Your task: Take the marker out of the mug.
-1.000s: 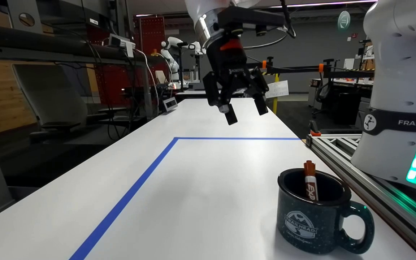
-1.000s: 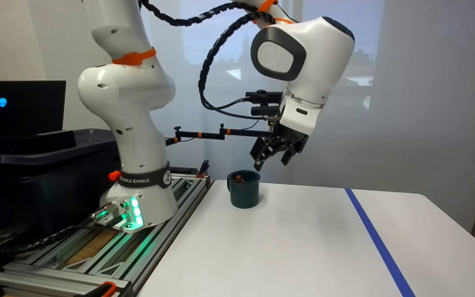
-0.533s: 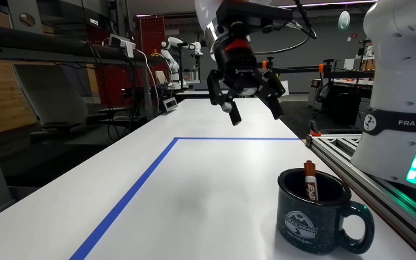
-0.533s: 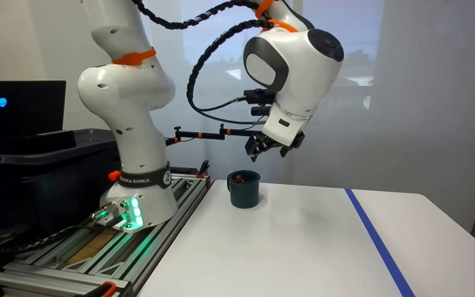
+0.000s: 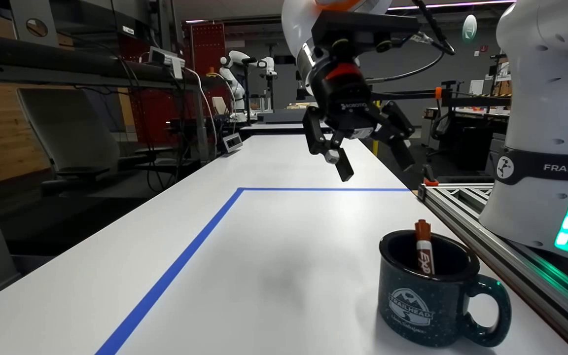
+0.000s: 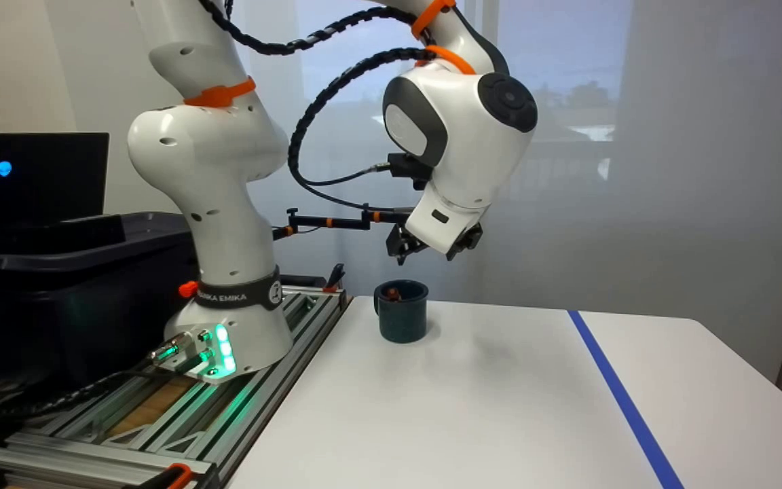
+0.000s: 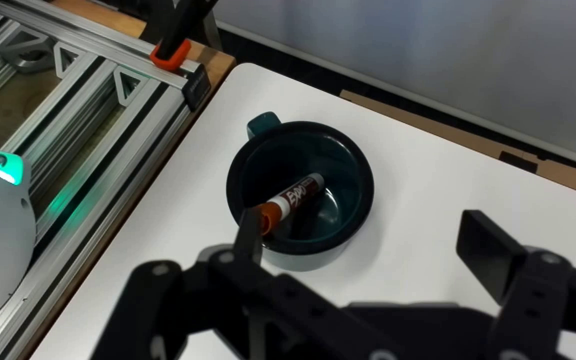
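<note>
White surface (image 5: 244, 276) bears the mug (image 5: 427, 305), marker (image 7: 295, 196) inside, cap (image 7: 273, 214) toward eight o'clock in the wrist view, where the spread hand (image 7: 360, 230) (its gap toward four), if lowered uncentred, might jab the rim (image 7: 367, 192).

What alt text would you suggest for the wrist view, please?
A brown Expo marker leans inside a dark mug on a white table, its orange end towards the lower left. The open gripper spans the bottom, holding nothing; metal rails line the left.
</note>
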